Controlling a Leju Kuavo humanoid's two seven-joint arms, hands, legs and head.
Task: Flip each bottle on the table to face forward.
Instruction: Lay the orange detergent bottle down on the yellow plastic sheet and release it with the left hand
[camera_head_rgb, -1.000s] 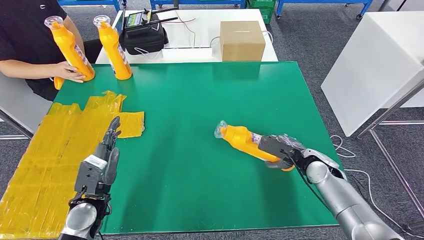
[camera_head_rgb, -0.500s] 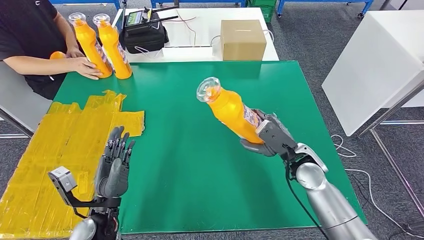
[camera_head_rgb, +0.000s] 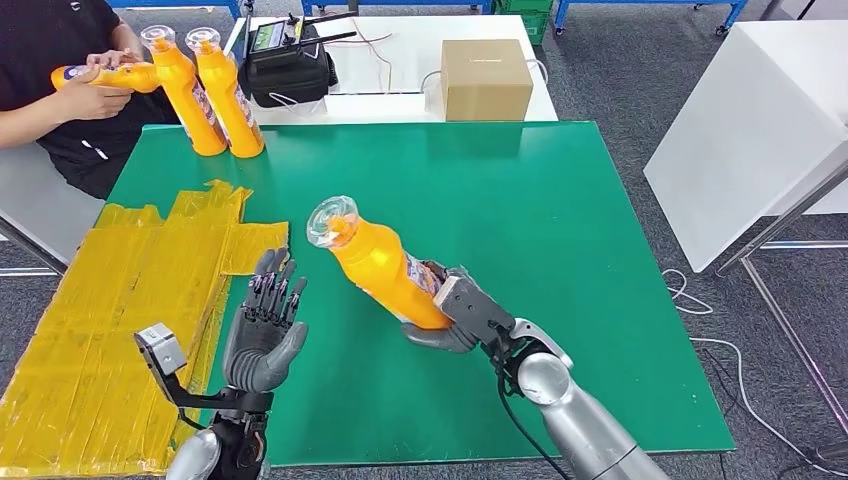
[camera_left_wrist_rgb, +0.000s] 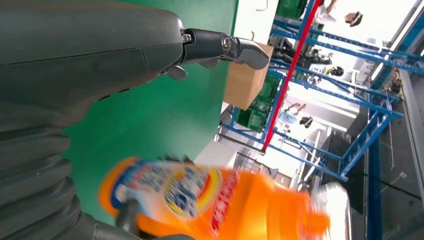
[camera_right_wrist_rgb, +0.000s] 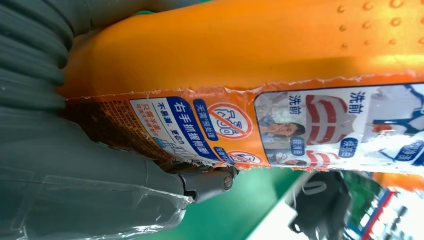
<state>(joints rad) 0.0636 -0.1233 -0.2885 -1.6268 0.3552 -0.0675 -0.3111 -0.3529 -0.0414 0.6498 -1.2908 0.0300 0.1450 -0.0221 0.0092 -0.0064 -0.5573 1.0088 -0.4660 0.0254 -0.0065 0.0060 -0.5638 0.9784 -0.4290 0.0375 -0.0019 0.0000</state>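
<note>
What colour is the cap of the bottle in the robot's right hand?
Clear and see-through, on an orange bottle held by the right hand; best seen in the head view.

Yellow sheets (camera_head_rgb: 120, 300) cover the near-left part of the green table (camera_head_rgb: 520, 200), spilling over its left edge. Behind it, a white table (camera_head_rgb: 400, 60) carries a cardboard box (camera_head_rgb: 484, 80) and a black device (camera_head_rgb: 285, 65) with antennas and a small screen, cables trailing beside it. Person in black shirt (camera_head_rgb: 50, 60) at far left. White cabinet (camera_head_rgb: 750, 130) to the right, cables (camera_head_rgb: 690, 300) on grey floor below it. Blue racks (camera_left_wrist_rgb: 345, 125) in the background.
</note>
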